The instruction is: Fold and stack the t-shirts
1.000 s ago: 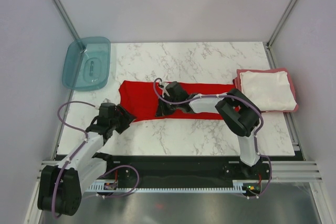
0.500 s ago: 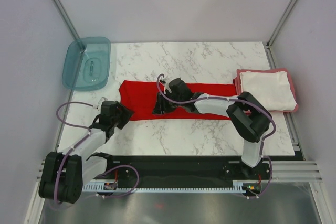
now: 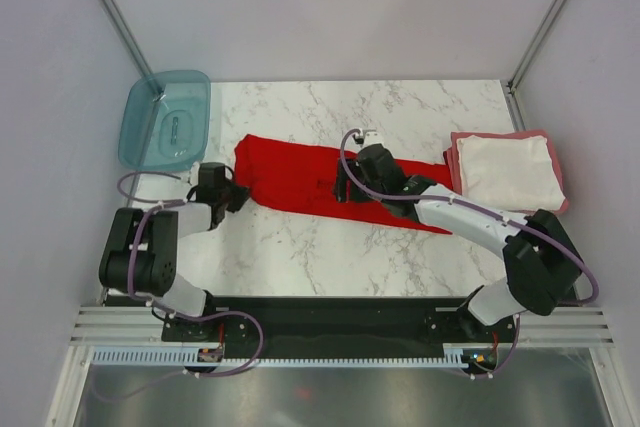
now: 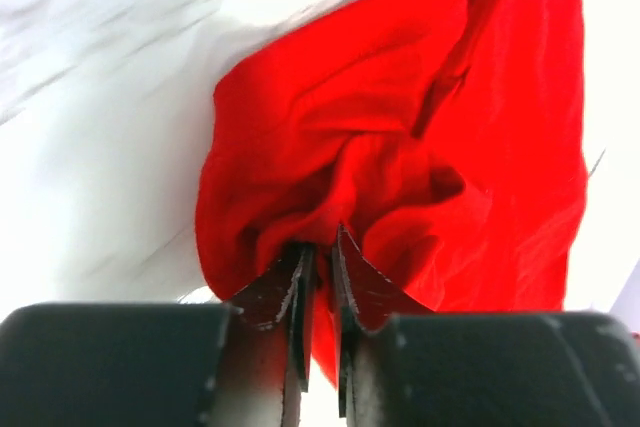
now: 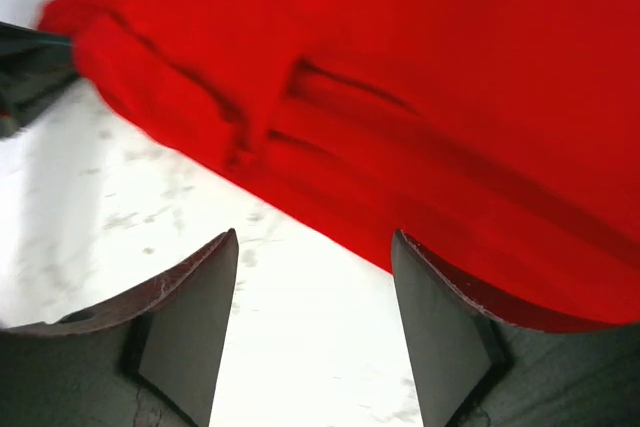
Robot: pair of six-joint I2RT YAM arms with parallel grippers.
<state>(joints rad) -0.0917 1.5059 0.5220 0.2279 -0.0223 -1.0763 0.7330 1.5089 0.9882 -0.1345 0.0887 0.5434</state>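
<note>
Bright red t-shirt (image 3: 300,175): lies as a long folded band across the middle of the marble table (image 3: 300,257). Left gripper (image 4: 318,247): clamped shut on a bunched fold at the band's left end. Right gripper (image 5: 315,237): over the band's near edge at mid-length, jaws spread wide, gripping nothing. White t-shirt (image 3: 510,169): folded on top of the pinkish-red t-shirt (image 3: 453,159) at the table's right edge.

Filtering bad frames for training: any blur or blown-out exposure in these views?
Top external: sharp, evenly lit. Left wrist: marble table blown out white, with motion streaks; the red t-shirt pinched in the left gripper is readable. Right wrist: shirt folds soft, right gripper crisp.
</note>
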